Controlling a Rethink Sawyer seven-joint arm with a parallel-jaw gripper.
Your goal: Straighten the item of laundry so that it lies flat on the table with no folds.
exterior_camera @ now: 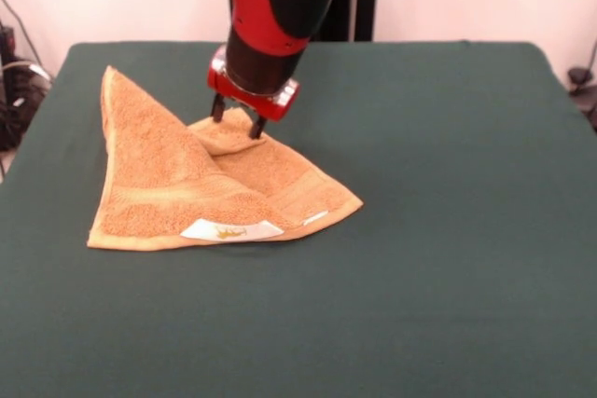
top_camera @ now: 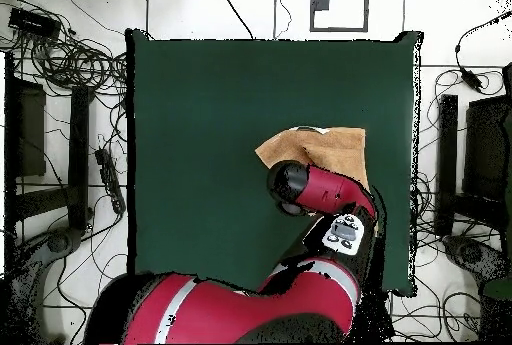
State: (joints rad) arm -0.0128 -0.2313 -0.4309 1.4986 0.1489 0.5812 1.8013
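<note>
The item of laundry (exterior_camera: 177,184), an orange-tan towel, lies on the left half of the dark green table (exterior_camera: 448,184). It is creased, with a corner flap folded back over its middle. A white label (exterior_camera: 230,229) shows on its near edge. My gripper (exterior_camera: 237,121) is tilted over that folded flap. It is open, and its two dark fingertips rest on the cloth either side of the raised fold. In the overhead view the towel (top_camera: 325,146) shows partly on the table (top_camera: 200,111). There the arm covers its lower part and hides the gripper.
The red and black arm (top_camera: 320,191) reaches over the table from its base side. Cables and equipment (top_camera: 70,71) lie on the floor around the table. Green cloth surrounds the towel on all sides.
</note>
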